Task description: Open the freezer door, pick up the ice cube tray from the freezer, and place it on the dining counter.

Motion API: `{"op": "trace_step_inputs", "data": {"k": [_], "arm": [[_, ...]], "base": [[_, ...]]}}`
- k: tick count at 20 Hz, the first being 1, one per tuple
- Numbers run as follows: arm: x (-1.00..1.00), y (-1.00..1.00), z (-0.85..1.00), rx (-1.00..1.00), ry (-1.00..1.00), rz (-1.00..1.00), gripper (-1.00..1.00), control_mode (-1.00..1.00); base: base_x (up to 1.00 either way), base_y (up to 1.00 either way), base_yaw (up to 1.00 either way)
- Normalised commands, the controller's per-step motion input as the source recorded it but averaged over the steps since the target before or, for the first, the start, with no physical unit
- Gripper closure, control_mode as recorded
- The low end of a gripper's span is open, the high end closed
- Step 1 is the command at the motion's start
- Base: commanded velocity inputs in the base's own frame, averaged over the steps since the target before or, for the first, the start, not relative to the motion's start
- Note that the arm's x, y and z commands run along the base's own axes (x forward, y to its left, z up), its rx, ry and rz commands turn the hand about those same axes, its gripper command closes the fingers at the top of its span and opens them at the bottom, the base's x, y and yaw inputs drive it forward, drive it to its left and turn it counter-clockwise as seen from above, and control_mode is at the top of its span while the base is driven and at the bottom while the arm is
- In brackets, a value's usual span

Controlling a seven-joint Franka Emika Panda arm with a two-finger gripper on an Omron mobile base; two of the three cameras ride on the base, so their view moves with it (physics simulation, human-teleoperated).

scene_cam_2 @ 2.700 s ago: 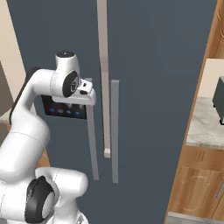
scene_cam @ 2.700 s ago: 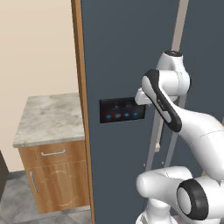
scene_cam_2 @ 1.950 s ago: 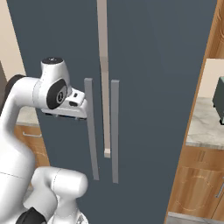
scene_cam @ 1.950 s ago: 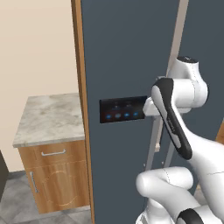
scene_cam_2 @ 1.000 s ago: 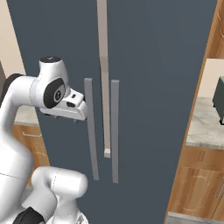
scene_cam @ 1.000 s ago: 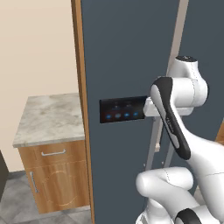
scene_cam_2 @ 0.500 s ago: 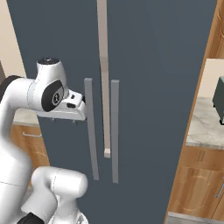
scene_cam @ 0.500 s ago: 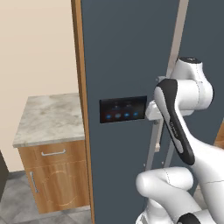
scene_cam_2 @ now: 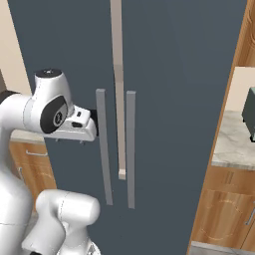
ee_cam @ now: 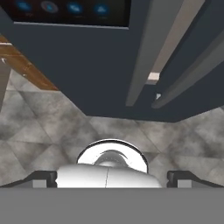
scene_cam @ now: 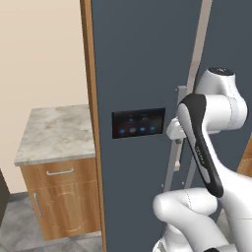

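— While the freezer door point(scene_cam: 142, 74) is shut, what do we know about how it will handle?

— It looks like a tall, stiff slab, slate-blue, with a black control panel point(scene_cam: 138, 123) lit by small blue dots at mid height. I'd judge it heavy and hinged on its outer edge by the wooden side panel point(scene_cam: 92, 118), so it should swing rather than flex. A pull far from the hinge would take the least effort.

— So where to take hold?

— On its grey vertical bar handle point(scene_cam_2: 103, 144), the left of the two bars flanking the pale centre strip point(scene_cam_2: 117, 84) in the right base view. The bar is thin, rigid and probably smooth, so a grip around its middle, jaws on either side, seems safest against slipping.

— And the claw?

— The gripper point(scene_cam_2: 93, 130) sits just beside that handle at about the panel's height, fingers spread as wide as they go, with nothing between them. From these angles I cannot tell whether it touches the bar. In the hand view both bars run overhead, with grey floor tiles point(ee_cam: 52, 122) below.

— The ice cube tray?

— Behind the closed door, so nothing can be said of it yet. By its kind I'd expect it to be light and shallow, best kept level.

— Anything else nearby?

— A small marble-topped wooden cabinet point(scene_cam: 59, 197) stands left of the fridge, well apart from the arm; the plain second door point(scene_cam_2: 184, 99) lies to the right
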Motion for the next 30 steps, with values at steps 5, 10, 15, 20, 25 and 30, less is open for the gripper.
{"op": "trace_step_inputs", "data": {"k": [5,10,15,20,25,30], "arm": [[-0.1,-0.03,0.13,0.0,-0.06,0.0,-1.0,-1.0],[-0.16,0.0,0.05,0.0,-0.1,0.0,-1.0,-1.0],[-0.18,0.0,0.07,0.0,-0.02,0.0,-1.0,-1.0],[-0.12,0.0,0.18,0.0,0.0,-0.01,-1.0,-1.0],[-0.04,0.0,0.11,0.0,0.0,-0.02,-1.0,-1.0],[-0.01,-0.06,0.04,0.0,0.0,-0.01,-1.0,-1.0]], "base": [[0.0,0.0,0.0],[0.0,0.0,0.0],[0.0,0.0,0.0],[0.0,0.0,0.0],[0.0,0.0,0.0],[0.0,0.0,0.0]]}}
